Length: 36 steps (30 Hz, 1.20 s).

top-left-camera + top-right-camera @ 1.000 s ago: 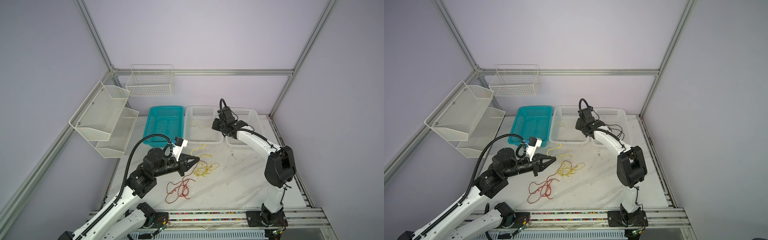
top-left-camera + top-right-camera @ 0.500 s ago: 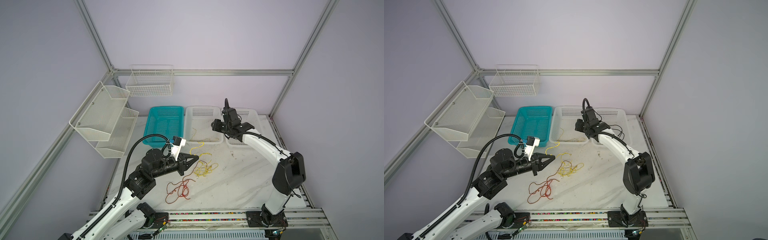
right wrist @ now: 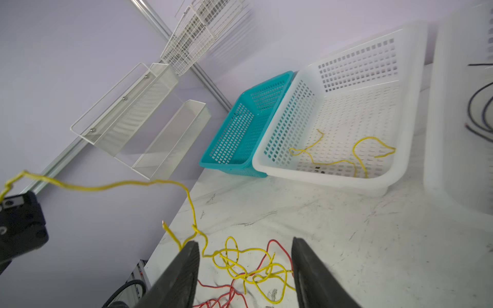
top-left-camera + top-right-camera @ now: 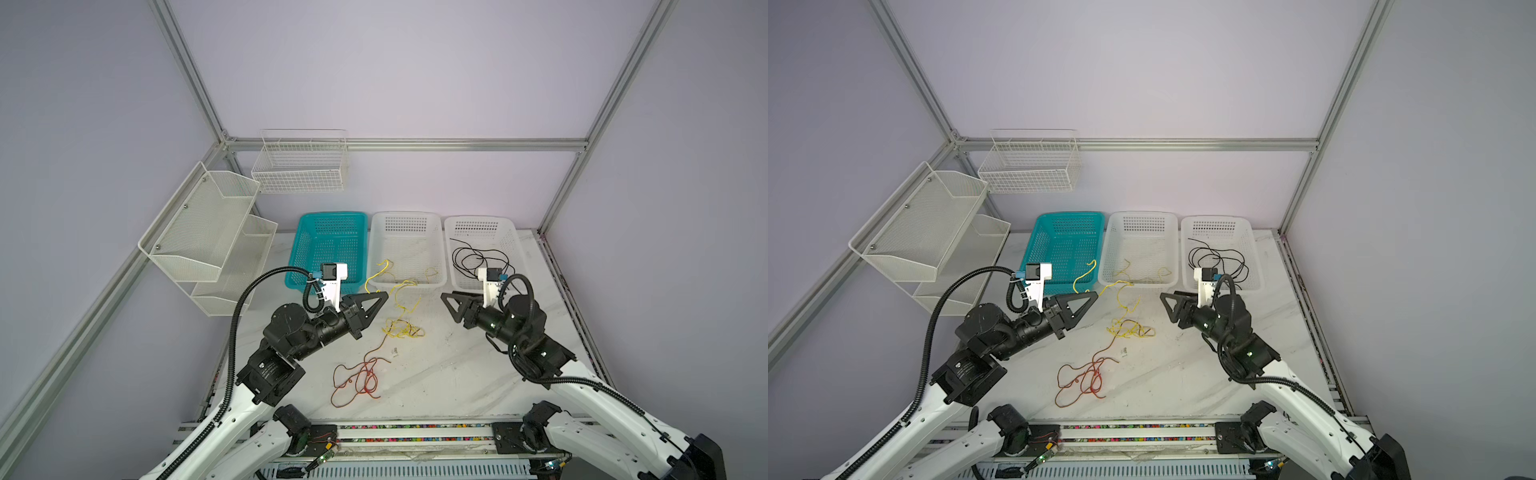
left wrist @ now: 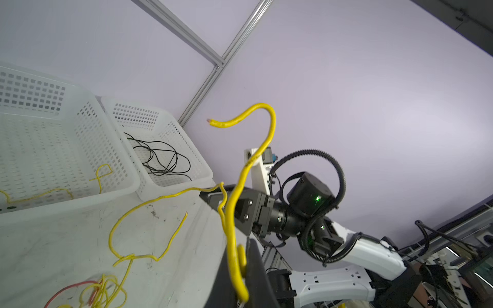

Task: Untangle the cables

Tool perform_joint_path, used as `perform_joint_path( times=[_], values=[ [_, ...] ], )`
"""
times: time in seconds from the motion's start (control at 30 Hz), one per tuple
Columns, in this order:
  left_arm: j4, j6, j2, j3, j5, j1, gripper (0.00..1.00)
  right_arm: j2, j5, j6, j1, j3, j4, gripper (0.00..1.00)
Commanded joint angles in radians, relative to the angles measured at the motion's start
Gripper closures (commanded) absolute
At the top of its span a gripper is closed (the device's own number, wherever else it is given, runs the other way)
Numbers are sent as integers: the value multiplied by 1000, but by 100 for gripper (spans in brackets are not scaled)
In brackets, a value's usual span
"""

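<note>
The left gripper [image 4: 385, 294] pinched a yellow cable [image 5: 230, 232] rising from the centre-frame tangle [image 4: 400, 330]; the right gripper [image 4: 444, 296] gaped empty beside it. Red cable [image 4: 361, 380] lay below, black cables [image 4: 478, 262] in the right-hand basket [image 4: 482, 218]

Pale lilac walls [image 4: 415, 83] close me in on three sides, braced by an aluminium frame [image 4: 407, 144]. My worktop is a white marble-patterned tabletop [image 4: 436, 374]. A white wire basket [image 4: 300, 174] hangs at eleven o'clock and a two-tier mesh shelf [image 4: 199, 224] at nine. The light is soft and even.
</note>
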Motion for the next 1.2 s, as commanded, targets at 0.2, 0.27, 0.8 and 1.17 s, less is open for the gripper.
perform_joint_path(
  times=[0.2, 0.27, 0.8, 1.17],
  values=[
    [125, -115, -17, -10, -16, 7, 100, 134, 88, -7, 245, -151, 574, 41],
    [125, -121, -16, -12, -13, 8, 100, 185, 99, -3, 263, -152, 637, 41],
    [129, -129, -35, -19, -6, 7, 100, 418, 227, -65, 324, -86, 773, 73],
    [-123, 38, -46, 29, -84, 7, 100, 241, 241, -138, 339, -80, 558, 100]
  ],
)
